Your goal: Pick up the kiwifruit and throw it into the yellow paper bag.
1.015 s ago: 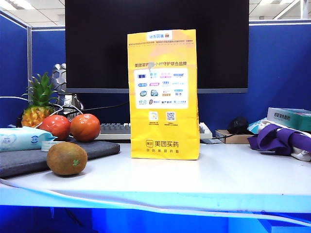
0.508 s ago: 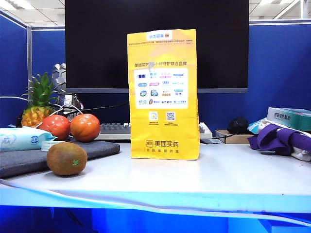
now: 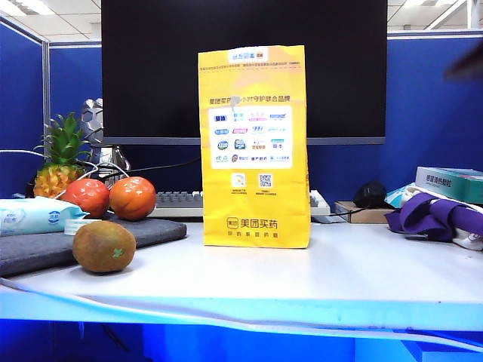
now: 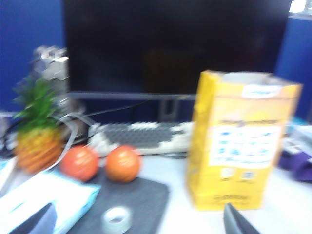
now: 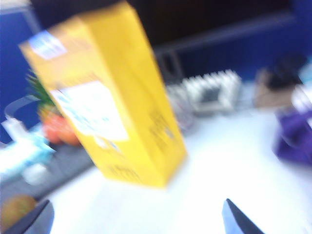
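A white desk (image 3: 362,271) is seen before a dark monitor (image 3: 243,68) and blue partitions. The tall yellow paper bag (image 3: 254,147) stands upright at centre. The brown-green fuzzy oval kiwifruit (image 3: 104,246) lies at its 8 o'clock, well apart, touched by nothing. Two red-orange tomatoes (image 3: 110,197) sit at the kiwifruit's 12 o'clock. The left gripper (image 4: 136,225) and the right gripper (image 5: 136,222) are held spread wide and empty, above the desk.

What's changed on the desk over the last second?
Only a dark blurred shape has come into the upper right edge of the exterior view, probably an arm. The kiwifruit, yellow paper bag and tomatoes stayed put; nothing was grasped or released.
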